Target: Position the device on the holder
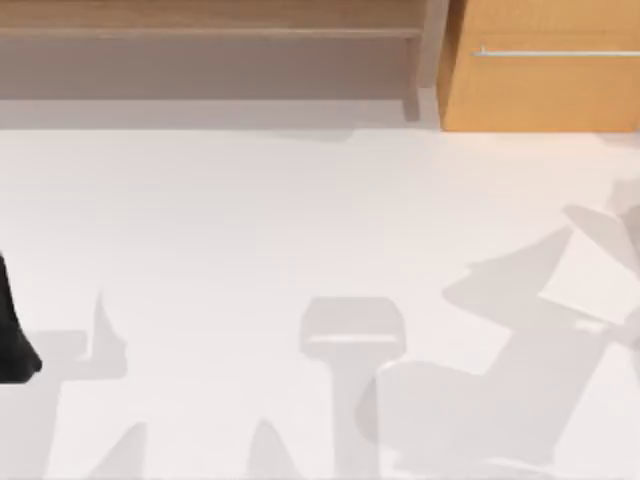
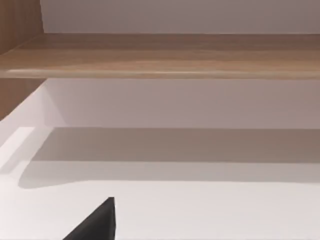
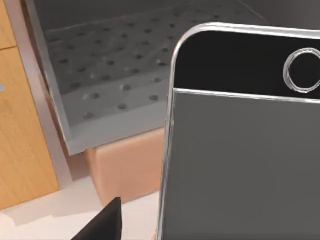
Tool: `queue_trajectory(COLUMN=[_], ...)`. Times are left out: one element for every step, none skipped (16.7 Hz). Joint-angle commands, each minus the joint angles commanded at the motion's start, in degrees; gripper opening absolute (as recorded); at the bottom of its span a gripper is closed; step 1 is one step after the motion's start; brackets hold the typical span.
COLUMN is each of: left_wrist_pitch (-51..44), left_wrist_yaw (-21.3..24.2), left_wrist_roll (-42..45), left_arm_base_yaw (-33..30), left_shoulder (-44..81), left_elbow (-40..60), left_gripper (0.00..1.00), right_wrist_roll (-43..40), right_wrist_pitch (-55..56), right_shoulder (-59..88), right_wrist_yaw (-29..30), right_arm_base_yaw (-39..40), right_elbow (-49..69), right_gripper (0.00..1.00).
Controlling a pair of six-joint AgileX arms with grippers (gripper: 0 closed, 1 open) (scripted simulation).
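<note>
Phone (image 3: 240, 150) sits close before the grey dimpled holder (image 3: 110, 75). Bench (image 1: 300, 220) lies open. Claw states: cannot tell.

A white table (image 1: 250, 230) fills most of the top view, crossed by soft grey shadows. Along the upper edge stand a wooden shelf (image 1: 200, 20) and, upper right, an orange-wood cabinet (image 1: 540, 90) with a silver handle (image 1: 555, 52).

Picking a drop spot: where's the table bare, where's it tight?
Bare: table middle, from wooden shelf to near edge. Left arm parked at the left edge. Tight: by the cabinet, where the smartphone is close to the grey dotted holder.
</note>
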Motion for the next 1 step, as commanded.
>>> queue_trajectory(left_wrist_pitch=[0.0], left_wrist_yaw=[0.0], left_wrist_roll=[0.0], left_arm_base_yaw=[0.0], left_shoulder=[0.0], left_elbow=[0.0], left_gripper=[1.00], right_wrist_roll=[0.0], right_wrist_pitch=[0.0], right_shoulder=[0.0], right_wrist_yaw=[0.0], right_arm_base_yaw=[0.0], right_elbow=[0.0], right_gripper=[1.00])
